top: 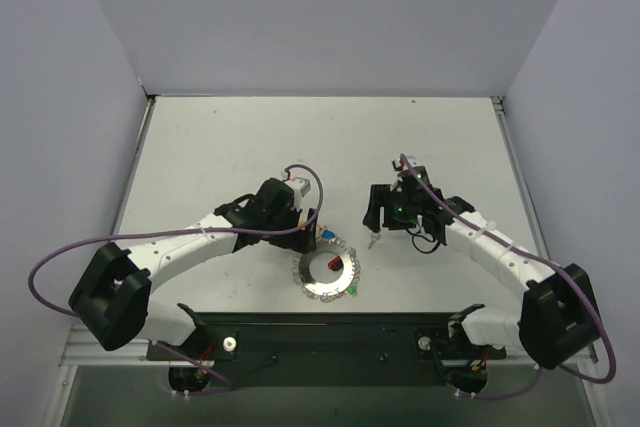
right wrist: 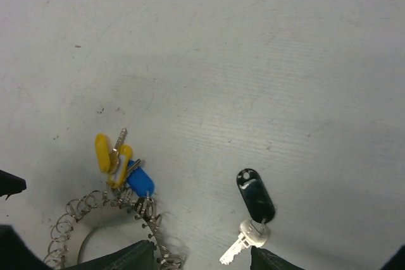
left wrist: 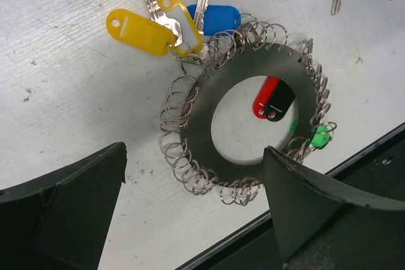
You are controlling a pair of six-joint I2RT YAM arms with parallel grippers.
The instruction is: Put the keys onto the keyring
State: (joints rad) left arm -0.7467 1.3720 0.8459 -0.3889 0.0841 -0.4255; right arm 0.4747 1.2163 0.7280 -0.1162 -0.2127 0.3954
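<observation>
Keyring (left wrist: 253,61): flat on bench (top: 250,147), yellow key (left wrist: 136,30) and blue key (left wrist: 218,18) at its rim.
Loose key (right wrist: 255,199): black-tagged, just ahead of right pincer (right wrist: 201,254), blade end toward it.
Pincers: both open, empty; left pincer (left wrist: 193,156) above keyring.

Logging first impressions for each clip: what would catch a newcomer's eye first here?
The keyring, a flat metal ring rimmed with small wire loops, lies at the front of the table below the open left gripper, with yellow tags and a blue tag clustered at its rim. A loose key with a black tag lies apart, just ahead of the right gripper.
</observation>
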